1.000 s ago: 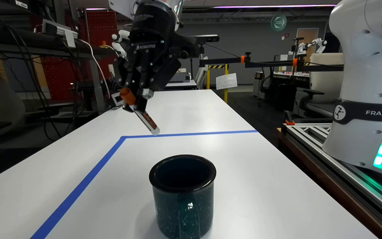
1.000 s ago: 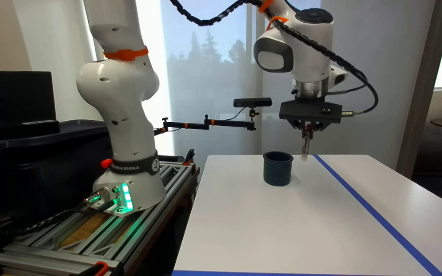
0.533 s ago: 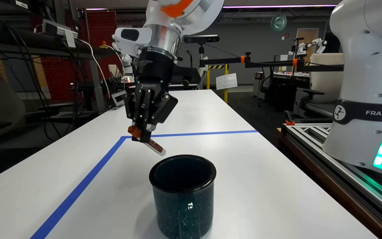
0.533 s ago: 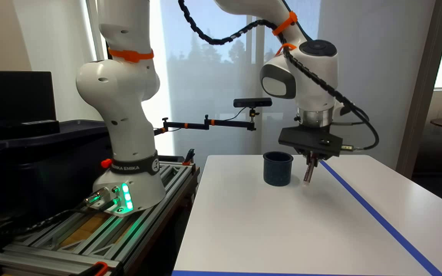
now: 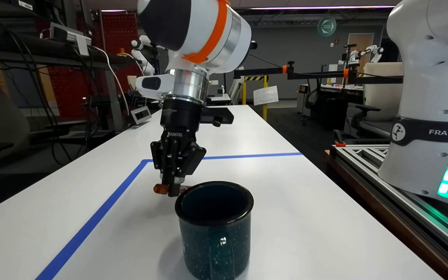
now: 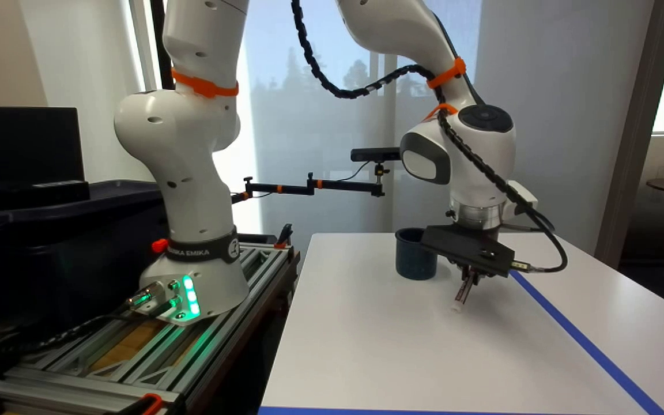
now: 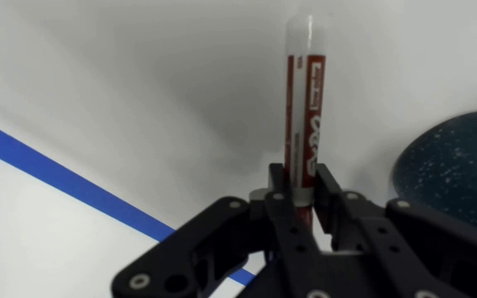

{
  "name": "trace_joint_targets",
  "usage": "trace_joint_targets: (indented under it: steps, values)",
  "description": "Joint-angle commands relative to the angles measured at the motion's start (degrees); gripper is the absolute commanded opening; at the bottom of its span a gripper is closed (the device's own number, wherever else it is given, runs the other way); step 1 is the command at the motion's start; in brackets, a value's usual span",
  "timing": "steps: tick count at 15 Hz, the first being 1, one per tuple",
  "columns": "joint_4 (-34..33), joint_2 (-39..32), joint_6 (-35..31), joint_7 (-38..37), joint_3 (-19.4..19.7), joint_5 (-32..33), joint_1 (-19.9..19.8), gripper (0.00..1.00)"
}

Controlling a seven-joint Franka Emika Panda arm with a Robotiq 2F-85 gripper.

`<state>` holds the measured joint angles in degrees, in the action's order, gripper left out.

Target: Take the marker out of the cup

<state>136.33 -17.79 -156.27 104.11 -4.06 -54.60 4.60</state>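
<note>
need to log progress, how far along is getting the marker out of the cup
Done: the marker is out of the cup, apart from it in the wrist view. In hand: the pincer is shut on the marker. Left: probably laying it on the table and letting go; whether it touches there is unclear.

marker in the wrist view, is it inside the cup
No, the tool grips the marker, and tabletop shows between it and the cup.

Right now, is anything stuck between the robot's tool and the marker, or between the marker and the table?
Nothing visible: the tool is shut right on the marker, and nothing shows between the marker and the table. The cup stands off to one side, apart from the marker in the wrist view.
</note>
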Motion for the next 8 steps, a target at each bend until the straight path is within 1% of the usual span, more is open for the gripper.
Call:
trace_joint_targets:
  steps: [1,3,4,5,6,7,8]
  values:
    - [-2.6,-3.25,-1.27,2.05,-0.56,-1.0,-0.26,0.05]
    - [-3.45,-4.22,-1.07,3.37,-0.91,-1.36,-0.45,0.05]
    - [-3.71,-4.57,-1.62,4.16,-1.14,-1.72,-0.45,0.2]
    - [-4.01,-4.81,-1.47,5.5,-1.48,-2.2,-0.71,0.45]
    - [-4.1,-4.78,-1.19,7.05,-1.85,-2.76,-1.0,0.45]
    - [-3.94,-4.41,-1.2,8.78,-2.26,-3.61,-1.21,0.49]
    - [-3.17,-3.24,-1.23,10.01,-2.6,-4.47,-1.2,0.58]
